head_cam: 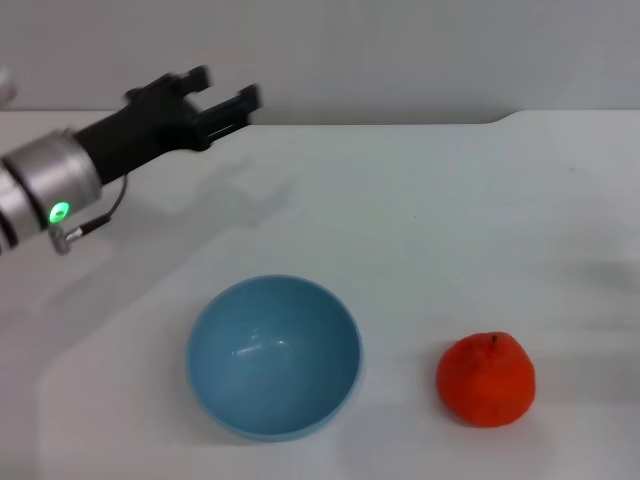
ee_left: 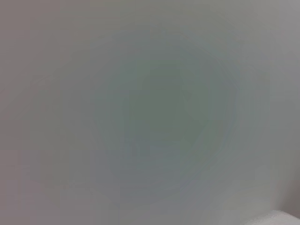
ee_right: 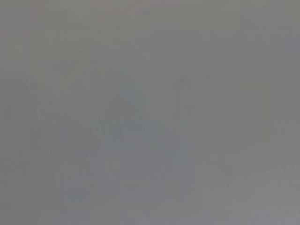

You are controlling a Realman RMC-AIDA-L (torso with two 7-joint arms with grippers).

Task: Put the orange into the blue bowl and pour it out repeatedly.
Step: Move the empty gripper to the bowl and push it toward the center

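Blue bowl (head_cam: 273,356) upright near counter (head_cam: 450,220) front edge, nothing in it. Orange (head_cam: 486,379) on the counter just beside it toward the right edge, not touching. Left gripper (head_cam: 228,97) up over the far left corner, fingers spread, holding nothing. Right gripper not visible in any view.
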